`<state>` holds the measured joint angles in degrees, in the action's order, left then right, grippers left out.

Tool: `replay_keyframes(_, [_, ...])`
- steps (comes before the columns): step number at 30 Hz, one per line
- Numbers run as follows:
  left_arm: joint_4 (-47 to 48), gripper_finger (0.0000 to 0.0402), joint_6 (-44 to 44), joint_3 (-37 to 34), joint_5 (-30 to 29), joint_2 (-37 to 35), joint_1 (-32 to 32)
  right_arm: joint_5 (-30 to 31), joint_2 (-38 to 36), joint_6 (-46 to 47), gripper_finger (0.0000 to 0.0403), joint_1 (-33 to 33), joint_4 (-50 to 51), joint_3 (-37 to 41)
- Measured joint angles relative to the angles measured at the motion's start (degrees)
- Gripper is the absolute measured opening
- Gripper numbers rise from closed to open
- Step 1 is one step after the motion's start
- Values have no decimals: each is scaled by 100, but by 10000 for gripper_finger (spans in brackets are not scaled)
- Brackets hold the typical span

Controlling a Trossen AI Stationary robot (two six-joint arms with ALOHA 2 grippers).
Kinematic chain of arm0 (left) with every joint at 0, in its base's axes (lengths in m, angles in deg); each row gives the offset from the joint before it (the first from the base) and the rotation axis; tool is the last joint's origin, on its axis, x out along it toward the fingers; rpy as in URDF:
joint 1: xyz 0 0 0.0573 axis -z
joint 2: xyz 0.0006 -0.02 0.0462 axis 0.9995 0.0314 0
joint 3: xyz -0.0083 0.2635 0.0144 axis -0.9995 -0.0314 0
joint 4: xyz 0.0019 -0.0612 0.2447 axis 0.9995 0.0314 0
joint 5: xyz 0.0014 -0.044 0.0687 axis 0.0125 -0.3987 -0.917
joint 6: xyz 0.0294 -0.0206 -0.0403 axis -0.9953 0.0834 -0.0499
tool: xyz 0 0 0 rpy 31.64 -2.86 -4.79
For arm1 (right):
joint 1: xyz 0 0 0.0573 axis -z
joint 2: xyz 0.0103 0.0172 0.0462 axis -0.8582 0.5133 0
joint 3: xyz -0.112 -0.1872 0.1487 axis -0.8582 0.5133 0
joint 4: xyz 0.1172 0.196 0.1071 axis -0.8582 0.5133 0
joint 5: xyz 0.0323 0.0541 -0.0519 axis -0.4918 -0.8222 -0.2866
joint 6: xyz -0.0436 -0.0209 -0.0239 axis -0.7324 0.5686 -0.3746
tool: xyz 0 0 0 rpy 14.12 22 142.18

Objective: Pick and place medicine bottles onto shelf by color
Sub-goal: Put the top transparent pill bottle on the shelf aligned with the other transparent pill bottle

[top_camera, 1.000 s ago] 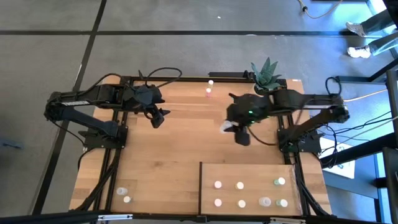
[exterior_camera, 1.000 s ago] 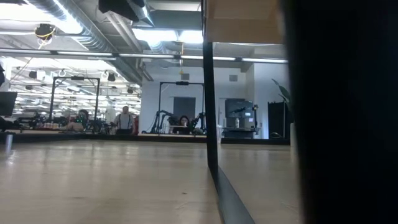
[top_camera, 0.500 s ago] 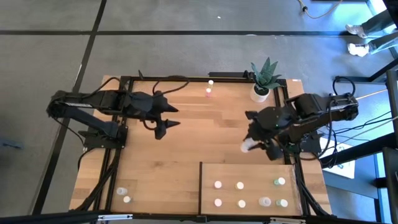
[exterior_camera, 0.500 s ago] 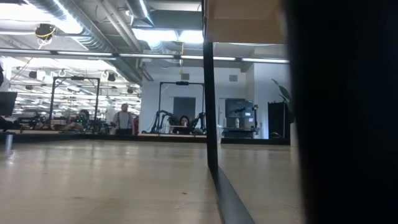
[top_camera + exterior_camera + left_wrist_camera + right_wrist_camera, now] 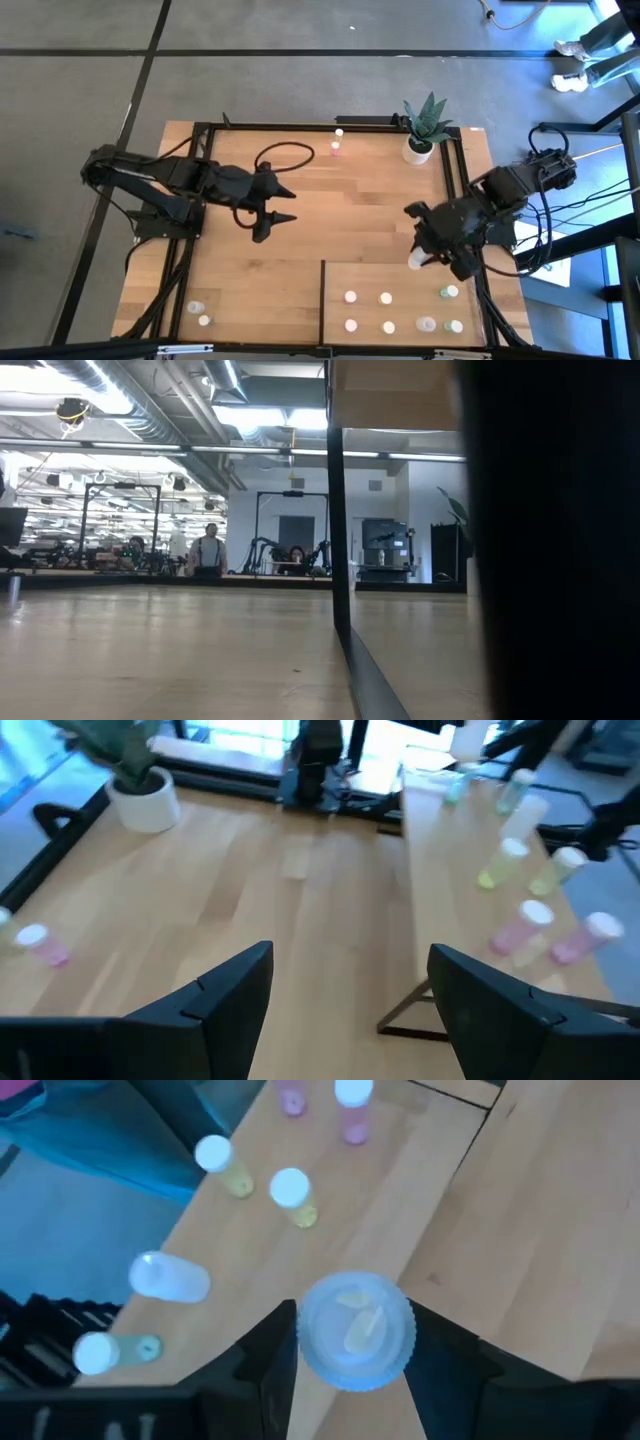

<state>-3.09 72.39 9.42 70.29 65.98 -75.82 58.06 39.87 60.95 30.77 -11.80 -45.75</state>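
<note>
While right claw (image 5: 355, 1370) pinches 1 bottle (image 5: 356, 1329), its body hidden, left claw (image 5: 345, 995) spread.

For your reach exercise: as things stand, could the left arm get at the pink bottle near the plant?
Probably yes. The left gripper hangs open over bare table, and nothing stands between it and the pink bottle. The right gripper, holding a bottle, is off by the shelf.

background items
potted green plant (image 5: 424, 128) at table's (image 5: 300, 215) far edge; person (image 5: 208, 550) standing beyond, across the room.
</note>
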Motion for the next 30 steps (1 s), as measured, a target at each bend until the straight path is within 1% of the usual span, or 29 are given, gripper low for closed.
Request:
replay_keyframes(3, [-112, 259, 0, 0, -1, -6, 205, 448, 0, 414, 158, -331, -23, 113])
replay_keyframes(6, [-333, 259, 2, 0, -2, -10, 462, 673, 0, 856, 158, -595, -198, 305])
replay_keyframes(9, [-451, 259, 3, 0, -7, -10, 713, 688, 0, 1128, 158, -728, -590, 569])
replay_keyframes(12, [-635, 259, 23, 0, -159, -10, 909, 691, -9, 1390, 158, -869, -930, 829])
replay_keyframes(15, [-820, 259, 33, 0, -397, -10, 1064, 689, -4, 1537, 158, -1102, -1069, 1101])
replay_keyframes(18, [-908, 259, 36, 0, -511, -10, 1128, 668, -5, 1733, 158, -1315, -1162, 1315])
replay_keyframes(21, [-989, 259, 42, 0, -527, -12, 1125, 759, -2, 1768, 158, -1460, -1245, 1376])
replay_keyframes(25, [-989, 259, 46, 0, -532, -10, 1124, 1065, -2, 1753, 158, -1574, -1206, 1397])
replay_keyframes(28, [-1095, 259, 18, 0, -493, -10, 1124, 1084, 17, 1662, 158, -1618, -1173, 1397])
replay_keyframes(30, [-1220, 259, 2, 2, -336, -10, 1124, 1081, 61, 1600, 158, -1645, -1173, 1397])
